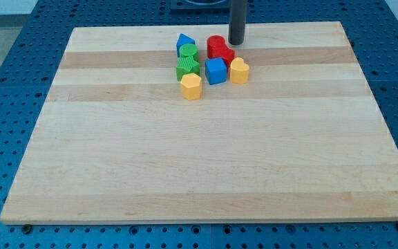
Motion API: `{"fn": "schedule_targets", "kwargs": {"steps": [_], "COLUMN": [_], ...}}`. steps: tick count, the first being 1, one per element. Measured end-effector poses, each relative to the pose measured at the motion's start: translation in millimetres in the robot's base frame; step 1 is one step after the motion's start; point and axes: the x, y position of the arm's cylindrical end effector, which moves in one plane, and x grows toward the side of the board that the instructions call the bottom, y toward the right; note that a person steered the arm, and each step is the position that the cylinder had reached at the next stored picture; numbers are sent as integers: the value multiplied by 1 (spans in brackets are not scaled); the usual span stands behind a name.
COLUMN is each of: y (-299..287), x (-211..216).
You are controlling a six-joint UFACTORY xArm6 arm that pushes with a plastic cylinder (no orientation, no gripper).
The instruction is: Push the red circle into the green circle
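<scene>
The red circle sits near the view's top centre, in a tight cluster of blocks. The green circle lies to its left across a small gap. My tip stands just to the right of the red circle, close to it or touching; I cannot tell which. A second red block, shape unclear, touches the red circle at its lower right.
A blue triangular block sits just above the green circle. A green star lies below it, with a yellow hexagon lower still. A blue cube and a yellow heart lie below the red blocks. The wooden board lies on a blue pegboard table.
</scene>
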Motion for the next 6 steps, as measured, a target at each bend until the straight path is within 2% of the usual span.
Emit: {"fn": "schedule_targets", "kwargs": {"steps": [6], "y": [-39], "x": [24]}}
